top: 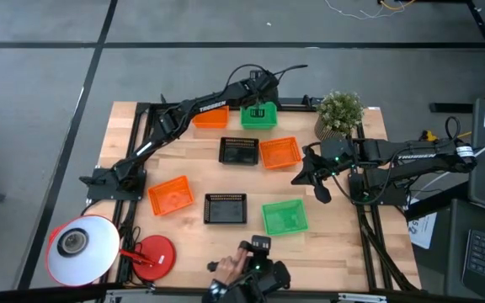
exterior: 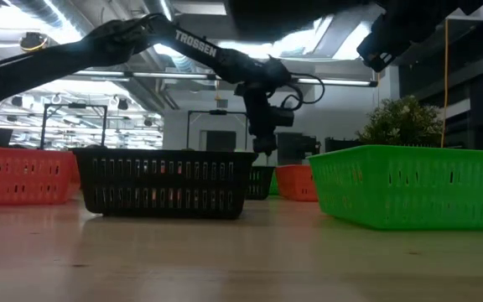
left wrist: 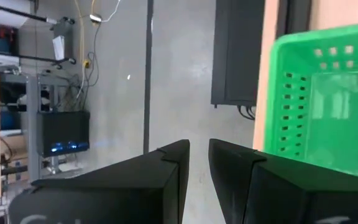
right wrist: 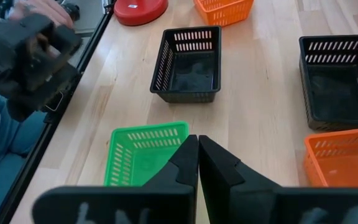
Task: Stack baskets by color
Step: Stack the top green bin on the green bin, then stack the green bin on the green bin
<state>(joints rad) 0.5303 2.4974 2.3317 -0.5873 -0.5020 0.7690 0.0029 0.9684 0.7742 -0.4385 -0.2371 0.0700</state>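
Seven baskets show in the high view. Along the far edge stand an orange one [top: 209,118] and a green one [top: 249,120]. In the middle are a black [top: 238,151] and an orange [top: 279,153]. Nearer are an orange [top: 171,195], a black [top: 226,208] and a green [top: 285,216]. My left gripper [left wrist: 199,155] is at the far green basket [left wrist: 328,93], by its far wall. Its fingers stand a little apart, open, with only floor showing between them. My right gripper [right wrist: 197,146] waits shut at the right, above the near green basket [right wrist: 142,152].
A potted plant [top: 340,114] stands at the far right corner. A red round object [top: 154,252] and a white disc [top: 82,248] sit at the near left corner. A person's hand with a dark device [top: 251,269] is at the near edge.
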